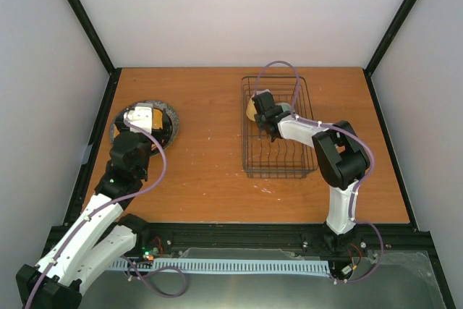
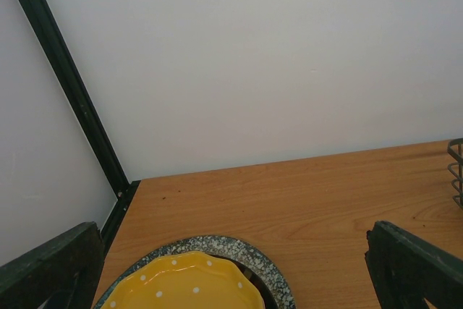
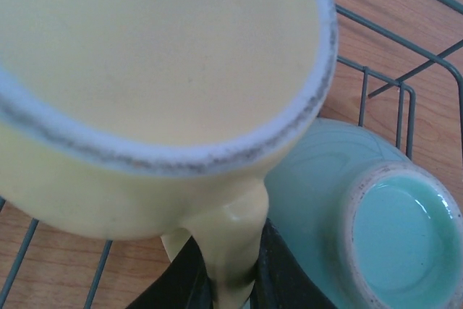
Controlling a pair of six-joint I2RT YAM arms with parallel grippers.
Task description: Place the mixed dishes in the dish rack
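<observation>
Table (image 1: 210, 142); right wrist view: upturned bowl (image 3: 376, 229)

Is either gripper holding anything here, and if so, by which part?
The right gripper holds the yellow mug by its handle. The left gripper is open, holding nothing.

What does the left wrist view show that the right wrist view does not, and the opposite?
Only the left wrist view: the open left hand over an orange-yellow dotted plate stacked on a grey speckled plate. Only the right wrist view: the right hand shut on the handle of a yellow ceramic mug, beside a small pale green bowl. Both: the dark wire dish rack and the wooden table.
</observation>
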